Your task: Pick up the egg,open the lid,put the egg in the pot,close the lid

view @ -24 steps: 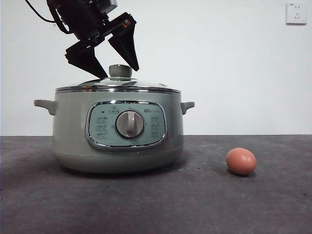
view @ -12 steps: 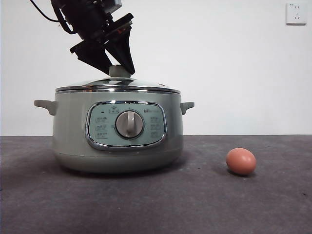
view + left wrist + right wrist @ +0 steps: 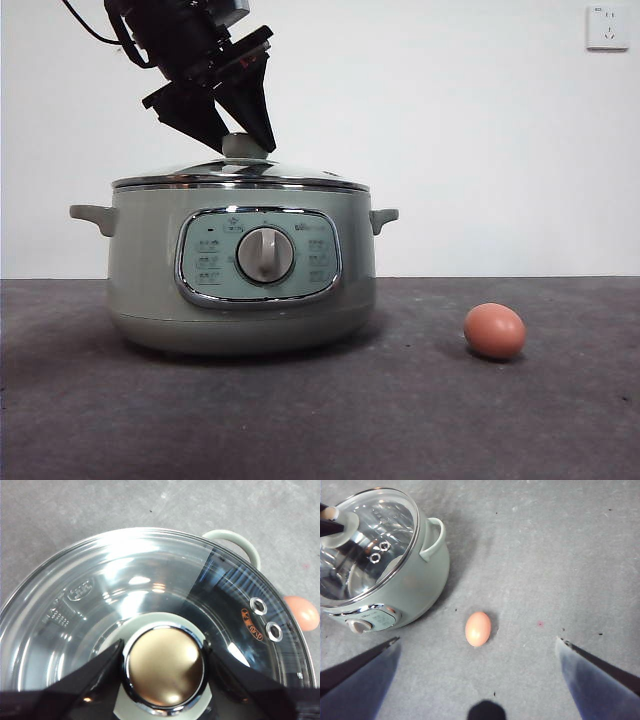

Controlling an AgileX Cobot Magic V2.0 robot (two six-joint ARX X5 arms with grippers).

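Egg point(image 3: 494, 331): on the table at 4 o'clock from the pot point(image 3: 150, 260), well apart, untouched.
Lid point(image 3: 300, 176): seated; knob point(image 3: 165, 667) pinched.
Left gripper point(image 3: 237, 130): you've closed it from spread to clamped on the knob; lift next.
Right gripper point(image 3: 477, 655): wide open, empty, above the egg.

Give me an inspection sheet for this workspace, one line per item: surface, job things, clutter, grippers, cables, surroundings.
Surface: dark grey table, small specks in the right wrist view.
Pot: upright, dial facing the front camera.
Lid: seated on the pot.
Egg: on the table beside the pot, untouched.
Clutter: nothing seen.
Left gripper: shut on the lid's knob.
Right gripper: open, high above the egg.
Cables: black cable at the working arm.
Surroundings: white wall, wall socket.
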